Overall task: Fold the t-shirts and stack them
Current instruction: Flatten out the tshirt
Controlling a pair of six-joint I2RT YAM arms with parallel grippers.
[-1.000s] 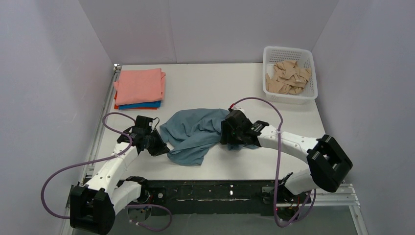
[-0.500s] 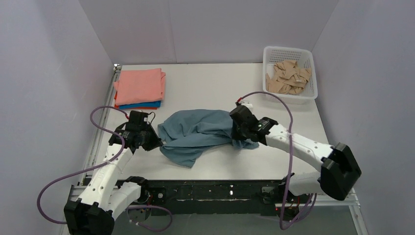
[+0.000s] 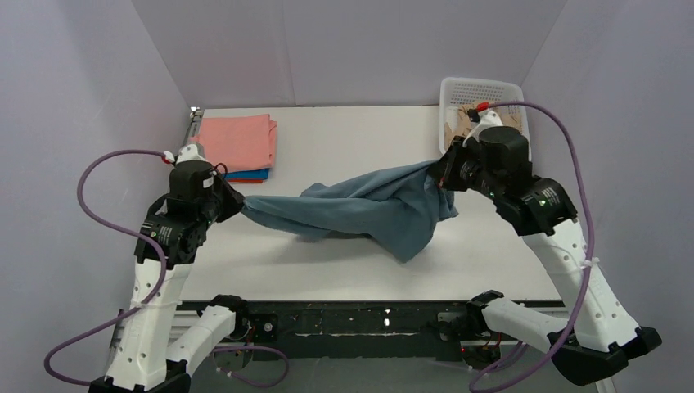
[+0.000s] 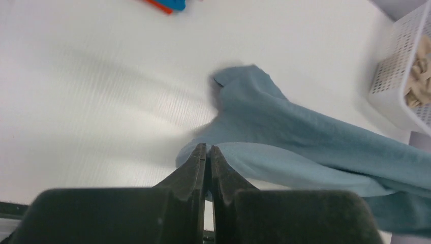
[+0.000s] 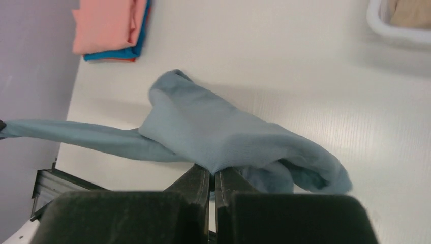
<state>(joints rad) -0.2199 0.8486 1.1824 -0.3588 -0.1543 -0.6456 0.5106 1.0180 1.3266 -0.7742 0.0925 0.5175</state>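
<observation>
Grey-blue cotton is strung between my two claws. The dusty t-shirt [image 3: 368, 209] hangs as a twisted band above the middle of the bench [image 3: 344, 139]. Its slack belly droops below the right end and, as far as I can judge, brushes the surface. The left claw [image 3: 236, 205] is pinched shut on one edge of the cloth. The right claw [image 3: 442, 173] is clamped on the opposite end, raised in front of the white basket [image 3: 483, 88]. I cannot tell which seams I hold, since both wrist views show the fabric bunched at the tips and stretching away from them.

As I read it, the step is spreading this shirt flat before folding. To do it well I'd draw the claws apart evenly, both at one height, until the twist comes out. Then I'd lower the far edge first and let the cloth lay down toward me without wrinkles. The heavy fold near the right claw looks likely to land doubled, so I'd give a light shake before setting down. I'd steer well clear of the folded stack [image 3: 236, 143], salmon-pink on top, in the far left corner.
</observation>
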